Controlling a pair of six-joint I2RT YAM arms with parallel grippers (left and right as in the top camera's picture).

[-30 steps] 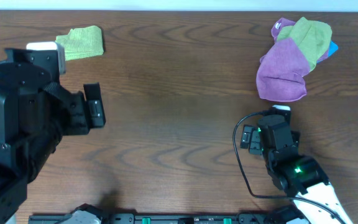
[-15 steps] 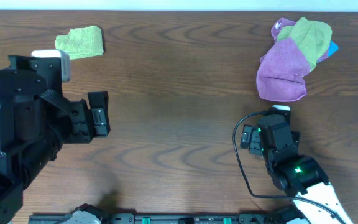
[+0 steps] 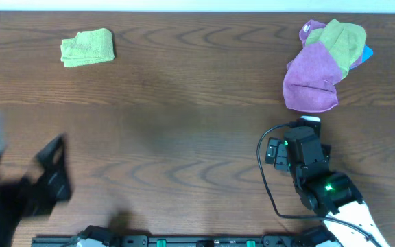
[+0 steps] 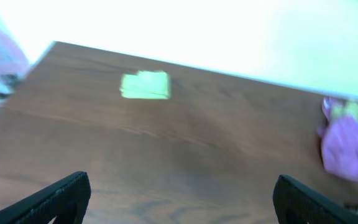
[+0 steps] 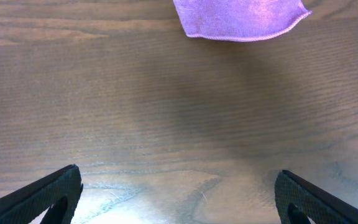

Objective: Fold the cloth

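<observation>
1. The left gripper (image 3: 43,180) sits at the table's near left corner. The overhead view shows it only as a dark smear, and its arm is cut off by the frame edge. In its own camera, the two black fingers (image 4: 58,198) stand wide apart with nothing between them.
2. The cloth (image 3: 88,48) lies in the far left corner as a small lime-green folded packet, flat on the wood and well apart from both arms. The left wrist view shows it (image 4: 145,85) soft and blurred, near the far edge.
3. The table (image 3: 184,123) is dark brown wood with wavy grain. A pale strip runs beyond its far edge, and in the left wrist view the room behind is washed out to white.
4. At the far right, a purple cloth (image 3: 310,79) lies bunched with a duller green cloth (image 3: 340,38) resting on top of it. A blue scrap (image 3: 367,53) peeks out at their right side, too hidden to identify.
5. The right gripper (image 5: 178,174) hangs just near of the purple cloth's hem (image 5: 241,18). Its fingers are spread wide and it holds nothing. A black cable (image 3: 261,171) loops beside its arm.
6. A pinkish-blue blur at the left wrist view's left margin cannot be made out.
</observation>
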